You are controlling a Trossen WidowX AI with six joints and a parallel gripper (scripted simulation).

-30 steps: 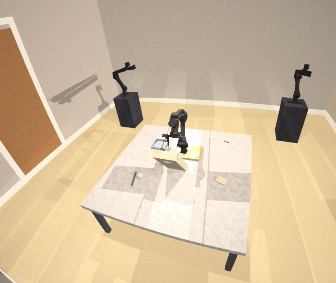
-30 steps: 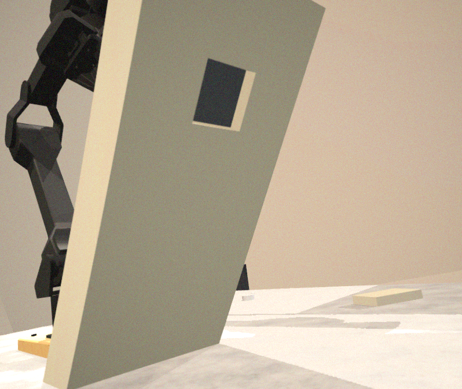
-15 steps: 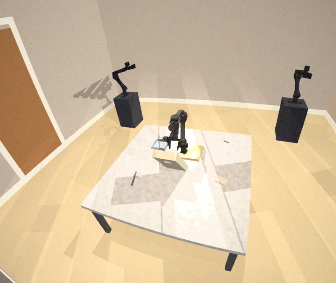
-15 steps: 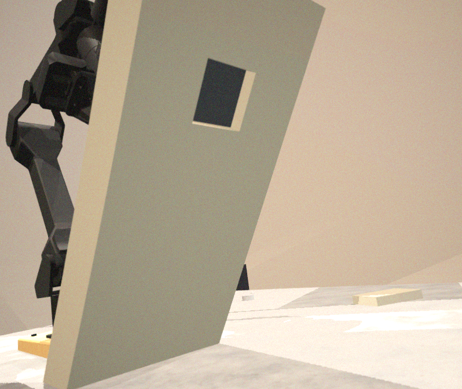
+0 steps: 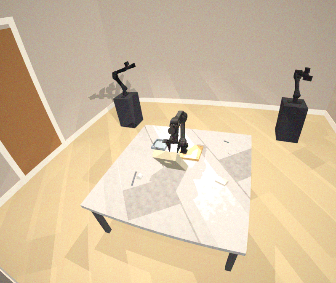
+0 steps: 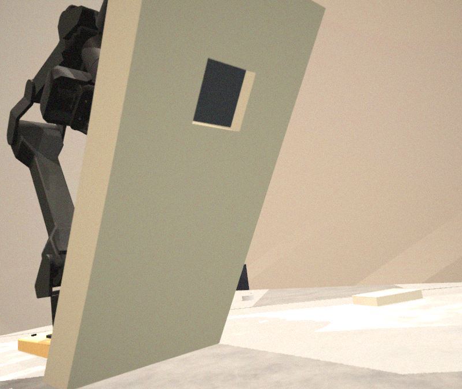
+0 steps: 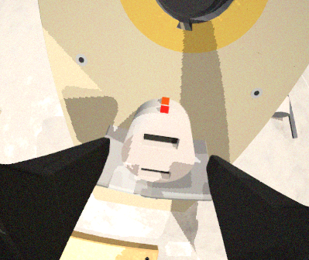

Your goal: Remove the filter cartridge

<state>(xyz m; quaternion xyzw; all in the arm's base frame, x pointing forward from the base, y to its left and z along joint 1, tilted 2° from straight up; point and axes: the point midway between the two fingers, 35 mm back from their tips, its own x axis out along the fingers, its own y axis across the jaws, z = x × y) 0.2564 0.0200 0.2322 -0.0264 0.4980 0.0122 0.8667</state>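
Tool (image 5: 174, 148) (image 7: 159, 154) open, nothing btwn pads in contact. Pale round body w/ 2 narrow slots (image 7: 160, 155), prob. the cartridge, is ahead of & roughly btwn the fingertips in wrist view, at the service panel (image 5: 179, 164) (image 6: 172, 209) (image 7: 97, 31). Looks proud of the face, not flush; can't tell if it's still seated. Red/orange marks on its far edge, grey see-through plate around it. Dark round fitting (image 7: 193, 5) in yellow ring (image 7: 143, 23) is further out past it; can't tell if knob or recess.

Handling, est.: rigid, light, smooth plastic, so likely slick on the curved side. Body shouldn't crush, but slot edges may chip if levered. Best hold: pads on opposite sides, centred, square to axis. If not enough side shows, tips in slots, light force. Gap looks wider than the body, so align 1st, then close. Risk: off-centre squeeze cocks it & jams, or it slips on pull.

Tray (image 5: 152, 148) is off to one side of tool, per top view. Extraction + place not done.
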